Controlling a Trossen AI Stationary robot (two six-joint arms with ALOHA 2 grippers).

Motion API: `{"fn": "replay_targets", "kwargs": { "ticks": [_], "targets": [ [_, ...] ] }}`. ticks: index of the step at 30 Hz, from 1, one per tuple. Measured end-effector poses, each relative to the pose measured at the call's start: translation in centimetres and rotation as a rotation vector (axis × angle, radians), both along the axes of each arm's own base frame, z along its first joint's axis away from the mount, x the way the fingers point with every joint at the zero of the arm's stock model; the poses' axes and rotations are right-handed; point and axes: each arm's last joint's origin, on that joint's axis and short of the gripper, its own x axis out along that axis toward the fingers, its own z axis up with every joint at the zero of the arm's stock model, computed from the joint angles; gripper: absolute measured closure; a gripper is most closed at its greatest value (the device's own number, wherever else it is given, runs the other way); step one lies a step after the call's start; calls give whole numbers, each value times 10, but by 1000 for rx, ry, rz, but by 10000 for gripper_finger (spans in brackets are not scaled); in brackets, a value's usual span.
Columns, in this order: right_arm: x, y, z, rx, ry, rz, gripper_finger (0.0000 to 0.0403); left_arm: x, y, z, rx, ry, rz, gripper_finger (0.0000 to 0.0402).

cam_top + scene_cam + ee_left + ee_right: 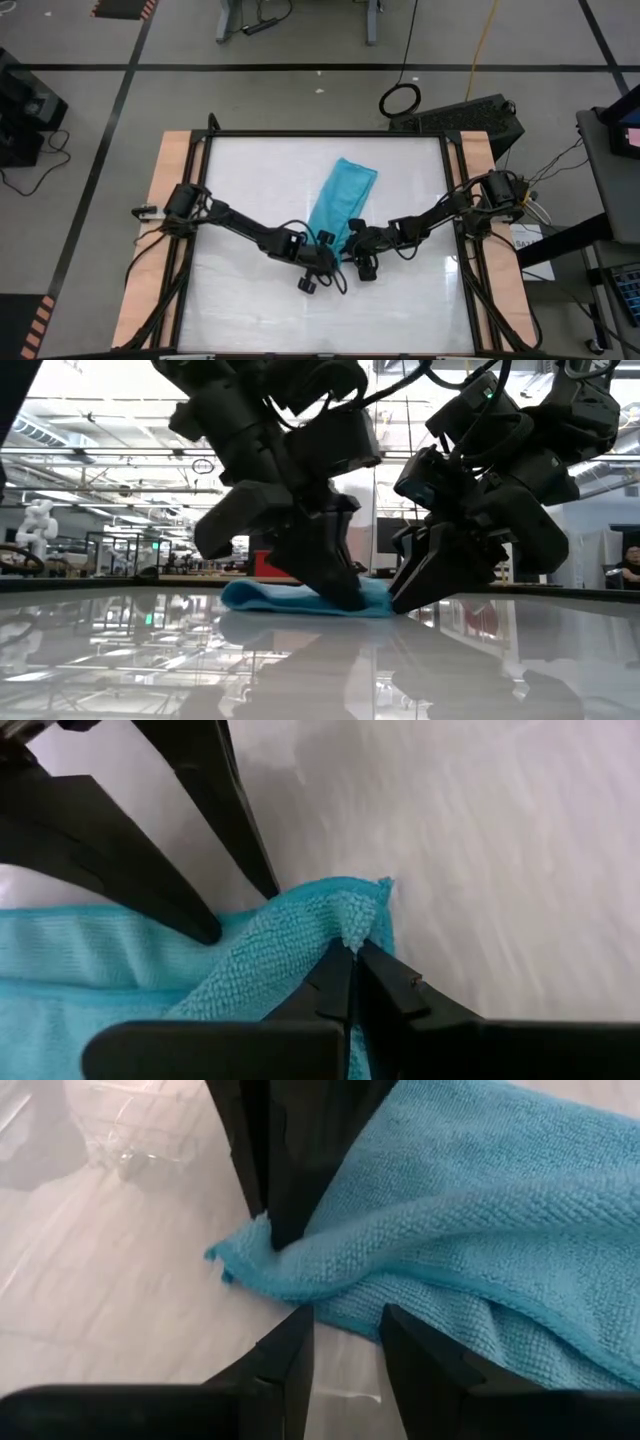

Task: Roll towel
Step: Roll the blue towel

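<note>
Towel: folded strip flat on the white table, stretching away from both grippers.
Left gripper: fingers pressed together, pinching the near corner (fabric bunched up).
Right gripper: just beside it, fingers apart, straddling the edge.

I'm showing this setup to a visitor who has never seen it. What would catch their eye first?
The turquoise towel, the one bright thing on the white table, lying folded long near its middle. Both dark arms meet at its near end: the left tool is shut on a corner of the cloth, while the right tool sits with its fingers apart at the edge beside it.
</note>
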Motion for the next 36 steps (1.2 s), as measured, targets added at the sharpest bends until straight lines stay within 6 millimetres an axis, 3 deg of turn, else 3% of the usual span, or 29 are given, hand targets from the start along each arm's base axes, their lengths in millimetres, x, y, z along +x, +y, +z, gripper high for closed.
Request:
{"fn": "replay_targets", "kwargs": {
  "ticks": [12, 17, 22, 27, 36],
  "targets": [
    [-5, -1, 8, -28, 32, 19, 288, 1, 3, -9, -29, 39, -13, 388],
    [-23, -6, 30, -94, 122, 8, 271, -1, 6, -10, -66, 77, -34, 388],
    [-47, -17, 57, -285, 182, -121, 245, -6, 9, -13, -106, 155, -91, 388],
    [-61, -34, 78, -451, 175, -222, 244, -13, 7, -14, -103, 219, -176, 388],
    [-60, -73, 66, -516, 316, -223, 262, -20, 1, -15, -104, 278, -266, 388]
  ]
}}
